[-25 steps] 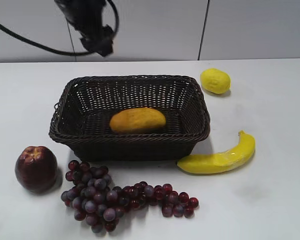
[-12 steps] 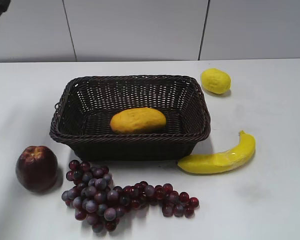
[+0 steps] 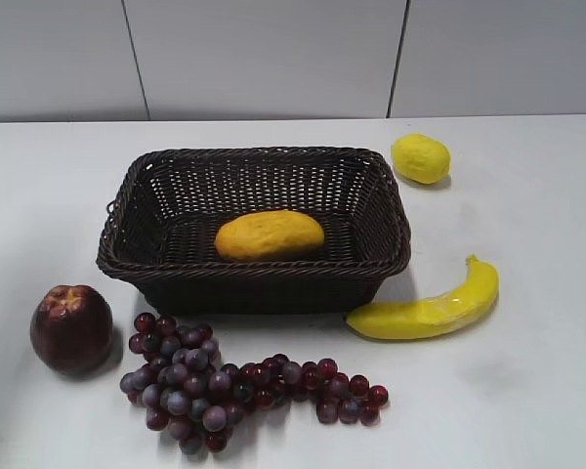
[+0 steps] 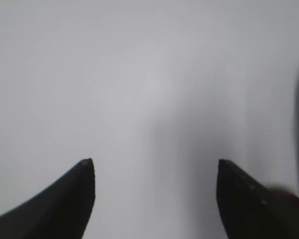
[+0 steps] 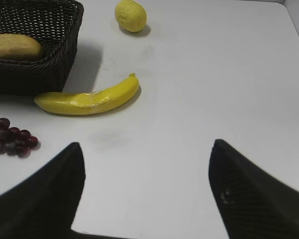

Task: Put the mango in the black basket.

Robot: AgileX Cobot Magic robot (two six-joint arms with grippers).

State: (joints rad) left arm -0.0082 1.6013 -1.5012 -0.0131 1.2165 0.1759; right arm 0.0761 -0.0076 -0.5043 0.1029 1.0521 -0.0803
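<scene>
The mango [image 3: 270,234] lies on its side inside the black basket [image 3: 137,191] at the table's middle. Both also show at the top left of the right wrist view: the mango [image 5: 12,46] and the basket [image 5: 65,30]. My left gripper [image 4: 154,167] is open and empty over bare white table, out of the exterior view. My right gripper [image 5: 145,149] is open and empty over the table, well to the right of the basket and in front of the banana.
A yellow banana [image 3: 428,308] lies right of the basket, a lemon [image 3: 420,157] behind it. A dark red apple [image 3: 71,328] and a bunch of purple grapes [image 3: 225,381] lie in front. The banana [image 5: 87,98], lemon [image 5: 130,15] and grapes [image 5: 12,137] show in the right wrist view.
The left arm, which stood above the basket's back left, has moved off to the left and out of the exterior view. The mango and basket have not moved.
</scene>
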